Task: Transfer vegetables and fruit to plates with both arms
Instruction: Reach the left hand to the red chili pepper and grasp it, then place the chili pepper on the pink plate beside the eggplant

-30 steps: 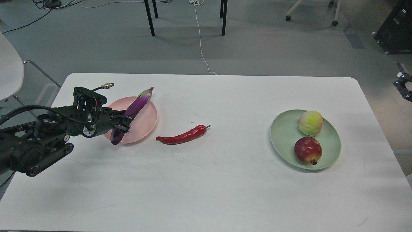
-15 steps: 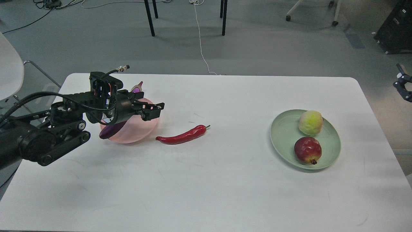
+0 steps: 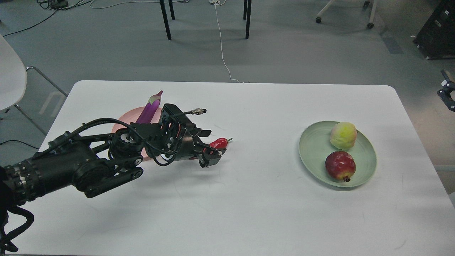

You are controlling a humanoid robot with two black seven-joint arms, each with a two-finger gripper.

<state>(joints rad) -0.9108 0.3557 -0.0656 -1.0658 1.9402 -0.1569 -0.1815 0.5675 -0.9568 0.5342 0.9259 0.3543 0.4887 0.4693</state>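
Note:
My left gripper (image 3: pixel 210 148) is open over the left part of the red chili pepper (image 3: pixel 219 143). One finger stands on each side of the chili, and only its right end with the stem shows. The purple eggplant (image 3: pixel 147 111) lies on the pale pink plate (image 3: pixel 120 123) behind my left arm, cap pointing away. My arm hides most of this plate. The peach (image 3: pixel 343 135) and the dark red pomegranate (image 3: pixel 340 166) lie on the pale green plate (image 3: pixel 312 149) at the right. My right gripper (image 3: pixel 447 91) is small at the right edge, off the table.
The white table (image 3: pixel 249 199) ends at a rounded far edge. Beyond it are a grey floor with a white cable (image 3: pixel 222 46), dark table legs (image 3: pixel 165 19) and a white chair (image 3: pixel 10 78) at the far left.
My left gripper has let go of the eggplant, which now rests on the pink plate. The gripper has moved right and forward to the chili. The right arm has barely moved.

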